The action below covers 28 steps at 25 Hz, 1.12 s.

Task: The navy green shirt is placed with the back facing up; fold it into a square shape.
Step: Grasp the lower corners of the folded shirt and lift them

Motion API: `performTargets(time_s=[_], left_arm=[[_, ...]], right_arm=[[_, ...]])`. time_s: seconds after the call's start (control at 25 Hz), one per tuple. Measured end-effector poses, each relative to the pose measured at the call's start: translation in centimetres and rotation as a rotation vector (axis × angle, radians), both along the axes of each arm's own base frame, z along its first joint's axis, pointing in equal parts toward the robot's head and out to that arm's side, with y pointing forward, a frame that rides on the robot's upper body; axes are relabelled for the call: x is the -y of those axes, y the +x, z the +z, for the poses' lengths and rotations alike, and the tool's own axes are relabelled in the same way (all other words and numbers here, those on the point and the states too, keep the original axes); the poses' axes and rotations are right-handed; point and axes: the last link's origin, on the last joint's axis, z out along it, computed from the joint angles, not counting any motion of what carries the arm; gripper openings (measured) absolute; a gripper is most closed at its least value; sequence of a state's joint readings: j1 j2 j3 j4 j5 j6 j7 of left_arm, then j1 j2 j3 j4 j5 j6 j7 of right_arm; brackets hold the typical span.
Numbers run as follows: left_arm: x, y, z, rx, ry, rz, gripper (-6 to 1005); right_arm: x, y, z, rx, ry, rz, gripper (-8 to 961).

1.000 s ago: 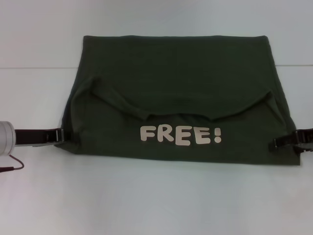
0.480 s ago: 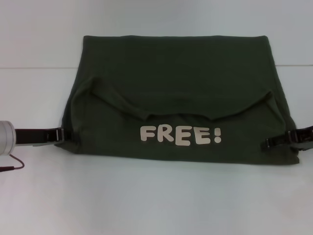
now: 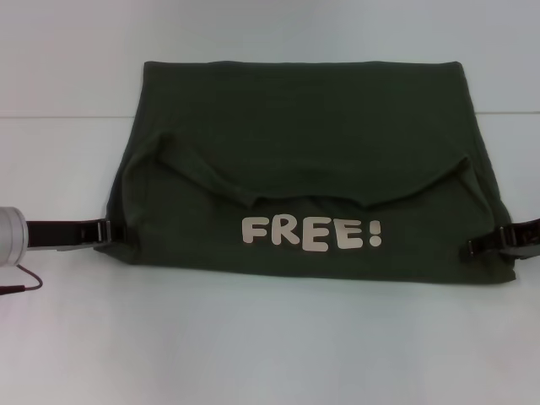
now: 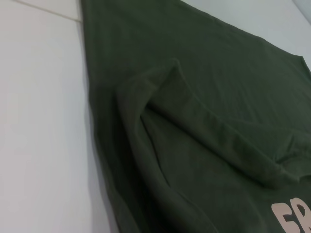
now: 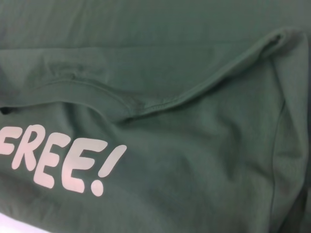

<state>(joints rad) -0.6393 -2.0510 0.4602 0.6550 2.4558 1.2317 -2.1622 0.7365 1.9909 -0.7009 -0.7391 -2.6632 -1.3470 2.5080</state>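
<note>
The navy green shirt (image 3: 304, 160) lies on the white table (image 3: 270, 346), folded into a wide block. Its near part is turned over, so the cream "FREE!" lettering (image 3: 310, 234) faces up below a curved folded edge (image 3: 337, 198). My left gripper (image 3: 103, 231) is low at the shirt's left edge, level with the lettering. My right gripper (image 3: 474, 247) is at the shirt's right edge, its tip over the cloth. The left wrist view shows the shirt (image 4: 218, 97) with a raised fold. In the right wrist view the shirt (image 5: 170, 73) and its lettering (image 5: 63, 162) fill the picture.
A thin red cable (image 3: 25, 283) loops on the table under the left arm's silver wrist (image 3: 10, 238). A seam line (image 3: 59, 116) crosses the table at the far side. Bare white surface lies in front of the shirt and on both sides.
My right gripper slid inward over the shirt's right edge, then drew back slightly outward. The left gripper and the shirt have stayed put.
</note>
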Motion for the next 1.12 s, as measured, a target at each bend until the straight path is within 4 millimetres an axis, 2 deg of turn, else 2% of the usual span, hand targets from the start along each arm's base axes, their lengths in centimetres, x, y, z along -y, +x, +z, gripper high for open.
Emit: performTargets(time_s=[0.24,0.44,0.56,0.76,0.92,1.12], left_arm=[[0.0,0.0,0.1,-0.001,0.002,-0.001,35],[-0.1,0.0,0.3,-0.003,0.006,-0.001,35],[-0.1,0.0,0.3,-0.002,0.007,0.000,35],[-0.2,0.1,0.3,-0.002,0.009,-0.001,34],[0.0,0.2,0.4,0.010,-0.001,-0.004,34],[1.3,0.0,1.9,0.079,-0.024,-0.004,34]], right_arm=[[0.0,0.1,0.0,0.003,0.001,-0.002,755],[0.0,0.0,-0.1,0.010,-0.009,0.002,506],[0.0,0.0,-0.1,0.016,-0.013,0.003,264],[-0.1,0.1,0.1,0.020,-0.008,0.002,36],[0.0,0.1,0.4,0.023,-0.015,0.009,32],[1.0,0.2,1.6,0.000,-0.092,0.027,30]])
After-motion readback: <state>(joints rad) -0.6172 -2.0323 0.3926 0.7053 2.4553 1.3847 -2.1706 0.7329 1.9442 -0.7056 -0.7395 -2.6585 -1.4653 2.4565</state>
